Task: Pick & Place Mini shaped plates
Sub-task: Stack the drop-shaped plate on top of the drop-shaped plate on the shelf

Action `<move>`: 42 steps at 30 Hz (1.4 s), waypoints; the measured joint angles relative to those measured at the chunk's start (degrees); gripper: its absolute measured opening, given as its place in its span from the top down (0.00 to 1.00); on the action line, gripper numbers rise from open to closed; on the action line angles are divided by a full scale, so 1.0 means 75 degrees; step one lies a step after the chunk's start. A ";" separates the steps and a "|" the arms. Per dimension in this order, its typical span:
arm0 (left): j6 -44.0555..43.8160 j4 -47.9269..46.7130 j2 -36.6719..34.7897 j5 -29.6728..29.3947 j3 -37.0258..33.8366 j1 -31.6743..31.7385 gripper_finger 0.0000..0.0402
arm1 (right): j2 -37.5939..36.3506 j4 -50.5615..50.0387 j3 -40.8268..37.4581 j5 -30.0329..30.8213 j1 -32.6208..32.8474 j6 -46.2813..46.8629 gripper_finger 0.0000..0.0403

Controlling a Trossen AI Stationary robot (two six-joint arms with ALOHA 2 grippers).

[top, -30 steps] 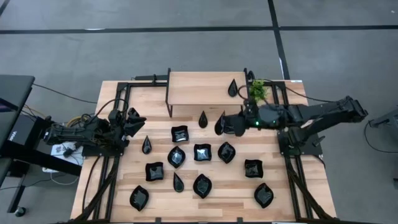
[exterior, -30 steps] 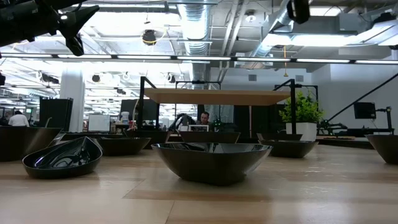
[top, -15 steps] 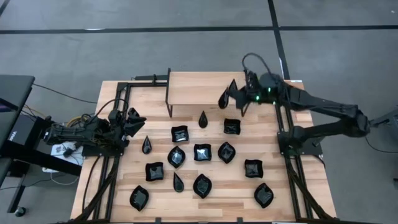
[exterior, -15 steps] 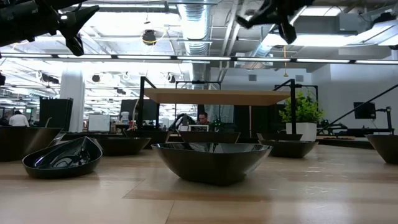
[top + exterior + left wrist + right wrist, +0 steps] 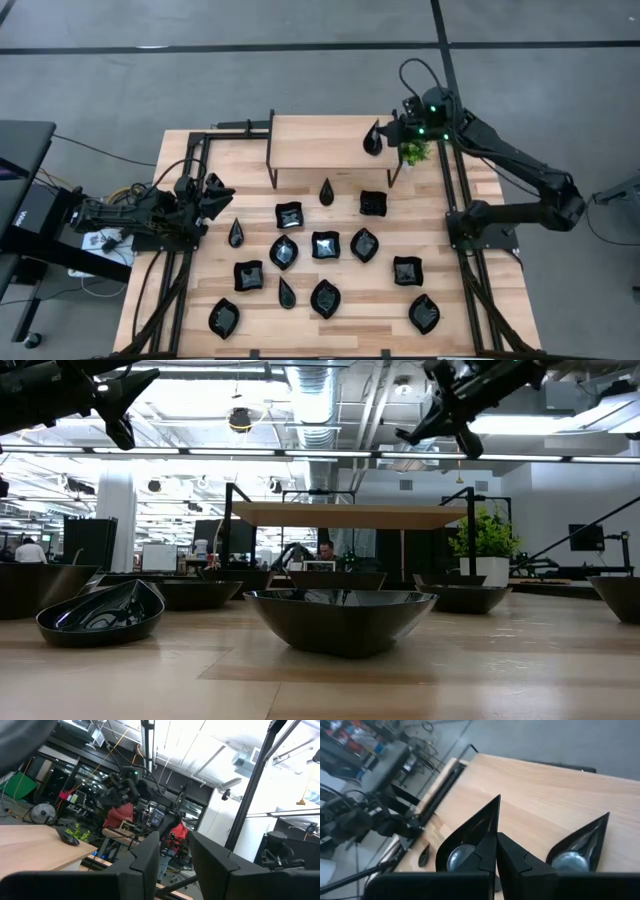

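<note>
Right hand point(image 5: 495, 851) gripping teardrop plate point(image 5: 467, 840), above raised shelf point(image 5: 315, 143)

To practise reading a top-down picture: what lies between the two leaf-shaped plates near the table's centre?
A rounded square plate, between the left leaf plate and the right leaf plate; the high view shows it.

Table point(image 5: 470, 300): pale wood planks, smooth, faint satin sheen. Raised shelf point(image 5: 315, 140): same light wood on matt black metal legs. Plates point(image 5: 325, 245): black, high gloss, smooth, mirror overhead lights; teardrop plate point(image 5: 577, 847) shows bright highlight in bowl. Right gripper point(image 5: 495, 852): matt dark plastic fingers. Plant point(image 5: 413, 150): green, leafy texture. Floor point(image 5: 250, 70): matt grey.
</note>
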 joint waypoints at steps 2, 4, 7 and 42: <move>0.0000 0.0000 0.0000 -0.0003 0.0001 0.0000 0.72 | 0.0332 -0.0376 0.0435 -0.0041 -0.0085 -0.0244 1.00; 0.0000 0.0000 0.0000 -0.0002 -0.0001 0.0000 0.72 | 0.0736 -0.0983 0.1065 -0.0038 -0.0158 -0.0573 1.00; 0.0000 0.0000 0.0000 0.0000 0.0001 -0.0001 0.72 | 0.1434 -0.2279 0.2112 0.0001 -0.0311 -0.1202 1.00; 0.0284 0.0000 0.0000 -0.0003 -0.0001 0.0002 0.72 | 0.3633 -0.4833 0.3598 0.0822 -0.0605 -0.1446 1.00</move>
